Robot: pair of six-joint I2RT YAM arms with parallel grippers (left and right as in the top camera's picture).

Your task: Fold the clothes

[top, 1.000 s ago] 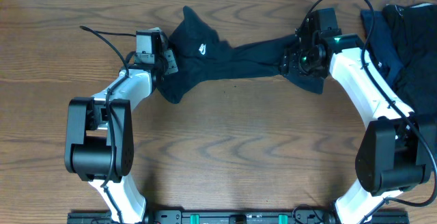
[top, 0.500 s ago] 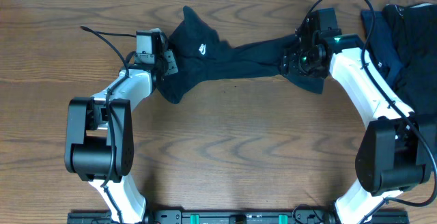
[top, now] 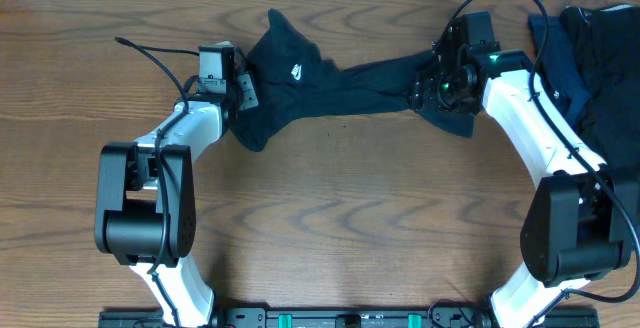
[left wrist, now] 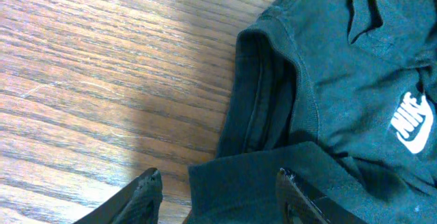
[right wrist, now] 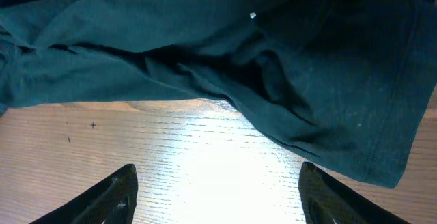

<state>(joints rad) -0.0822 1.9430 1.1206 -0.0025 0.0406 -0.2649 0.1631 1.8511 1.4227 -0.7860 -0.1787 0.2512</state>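
Where the far half of the wooden surface (top: 330, 198) runs between the two arms, the very dark navy T-shirt (top: 350, 76) lies drawn out into a long band from left to right. Its wider, bunched end sits at the left, with a small white logo (top: 297, 69) facing up and one corner of cloth pointing toward the far edge. Its right end narrows, then spreads into a flap beneath the right arm's wrist.

In the left wrist view, a sleeve with a stitched hem lies doubled over on the wood. A folded edge of the same cloth reaches into the gap of the left gripper (left wrist: 218, 183). Its jaws stand moderately apart. A strip of bare wood shows between one of them and the cloth, so nothing is pinched.

The right gripper (right wrist: 218, 186) hangs over the shirt's right end with its jaws wide. Only bright wood lies between them, and the rumpled fabric lies just past their tips.

The other garments (top: 600, 58), navy and black, lie heaped at the far right corner. They are on the other side of the right arm and apart from the T-shirt.
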